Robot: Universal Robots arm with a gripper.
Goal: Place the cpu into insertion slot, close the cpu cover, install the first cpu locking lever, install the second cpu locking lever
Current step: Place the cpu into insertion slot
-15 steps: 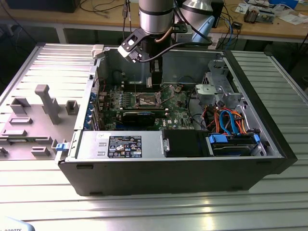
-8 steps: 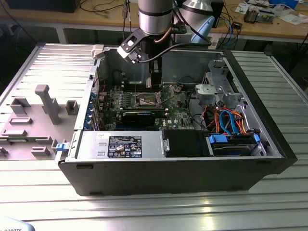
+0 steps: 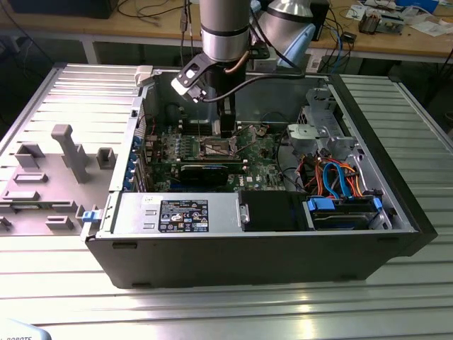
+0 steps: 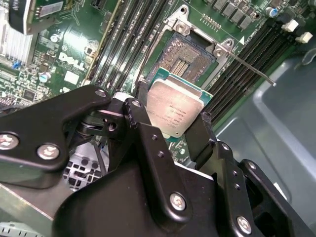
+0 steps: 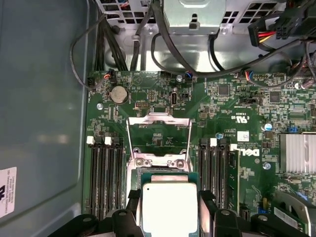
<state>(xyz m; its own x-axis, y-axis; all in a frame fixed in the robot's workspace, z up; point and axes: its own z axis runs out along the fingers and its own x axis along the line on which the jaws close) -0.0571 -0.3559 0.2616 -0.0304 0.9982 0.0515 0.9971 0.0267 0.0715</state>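
Observation:
My gripper (image 4: 174, 109) is shut on the cpu (image 4: 173, 101), a flat square chip with a silvery top, held by two opposite edges between black fingers (image 4: 140, 106). The chip hangs a little above the insertion slot (image 4: 190, 58), whose dark contact field lies bare on the green motherboard. In the first wrist view the cpu (image 5: 169, 205) covers most of the slot, and the cpu cover (image 5: 159, 117) is swung open beyond it. A thin locking lever (image 4: 252, 69) sticks out beside the slot. In the exterior view the gripper (image 3: 226, 129) is inside the case, over the slot (image 3: 216, 149).
Long memory slots (image 5: 106, 173) flank the socket on both sides. A black card (image 3: 204, 172) stands near the socket, with a silver power supply (image 3: 177, 212) and a drive bay with blue and orange cables (image 3: 340, 180) along the case front. Case walls (image 3: 120, 163) enclose the board.

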